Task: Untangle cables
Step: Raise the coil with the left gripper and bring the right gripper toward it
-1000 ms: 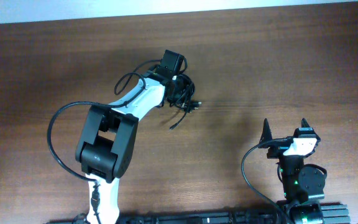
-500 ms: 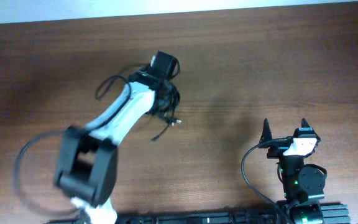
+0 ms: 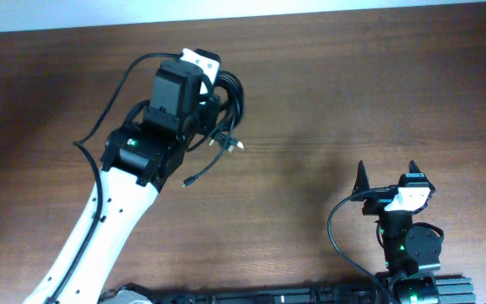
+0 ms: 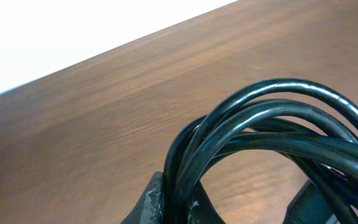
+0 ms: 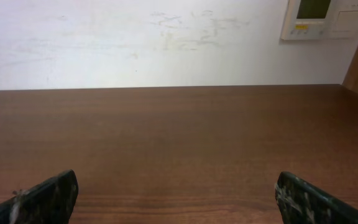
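The cables [image 3: 229, 100] are a bunch of black loops hanging off the table in my left gripper [image 3: 216, 95], at the upper middle of the overhead view. Two loose ends dangle below the bunch, one with a small plug [image 3: 235, 145] and one thin tail [image 3: 187, 181]. In the left wrist view the glossy cable loops [image 4: 272, 118] arch up from between the fingers [image 4: 151, 196], which are shut on them; my left gripper [image 4: 178, 200] sits at the bottom edge. My right gripper [image 3: 386, 169] rests open at the lower right, nothing between its fingertips [image 5: 55, 193].
The brown wooden table [image 3: 353, 84] ends at a white wall along the far edge. The right arm's base [image 3: 410, 249] and its own thick wire stand at the lower right. A wall panel [image 5: 312, 15] shows in the right wrist view.
The left arm has risen and swung left, carrying the cable bunch up off the table with its ends now dangling. The right arm has not moved.
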Robot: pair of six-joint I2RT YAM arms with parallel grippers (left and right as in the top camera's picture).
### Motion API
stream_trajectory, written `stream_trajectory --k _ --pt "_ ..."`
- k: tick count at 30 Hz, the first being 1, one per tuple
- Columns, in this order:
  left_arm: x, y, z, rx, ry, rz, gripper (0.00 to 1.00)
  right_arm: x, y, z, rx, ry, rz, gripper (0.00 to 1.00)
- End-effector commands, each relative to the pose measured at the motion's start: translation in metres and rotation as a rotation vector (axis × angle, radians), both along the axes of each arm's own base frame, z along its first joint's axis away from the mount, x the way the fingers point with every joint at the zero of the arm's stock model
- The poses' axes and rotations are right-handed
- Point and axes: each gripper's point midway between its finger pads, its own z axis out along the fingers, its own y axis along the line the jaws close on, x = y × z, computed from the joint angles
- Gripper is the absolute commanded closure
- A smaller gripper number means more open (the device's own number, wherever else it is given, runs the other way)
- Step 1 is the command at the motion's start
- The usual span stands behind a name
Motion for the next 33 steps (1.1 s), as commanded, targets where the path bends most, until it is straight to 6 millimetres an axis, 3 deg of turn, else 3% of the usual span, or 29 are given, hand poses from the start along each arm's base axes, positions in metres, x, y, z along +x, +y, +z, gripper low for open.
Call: stream_trajectory --k 1,4,6,9,17,22,28,33 --pt "-0.021 -0.037 0.019 -0.051 -0.029 -0.295 1.0 0.0 0.005 -0.003 0.004 0.005 0.033 0.01" --pt "-0.025 -0.046 0.021 -0.081 -0.029 -0.346 1.0 0.0 0.024 0.004 0.072 -0.023 0.139 0.01" --pt "-0.027 -0.05 0.024 -0.103 -0.031 -0.366 1.0 -0.003 0.044 0.018 0.14 -0.064 0.257 0.01" --pt "-0.027 -0.05 0.024 -0.105 -0.03 -0.365 1.0 -0.009 0.058 0.033 0.149 -0.087 0.343 0.01" --pt "-0.036 -0.063 0.025 -0.136 -0.022 -0.455 1.0 -0.028 0.057 0.086 0.16 -0.095 0.34 0.01" --pt "-0.047 -0.077 0.031 -0.155 -0.043 -0.583 1.0 -0.035 0.052 0.105 0.166 -0.031 0.305 0.01" --pt "-0.063 -0.093 0.037 -0.17 -0.079 -0.749 1.0 -0.032 0.071 0.145 0.19 0.089 0.409 0.01" --pt "-0.07 -0.103 0.049 -0.229 -0.107 -0.823 1.0 -0.031 0.088 0.165 0.219 0.181 0.505 0.01"
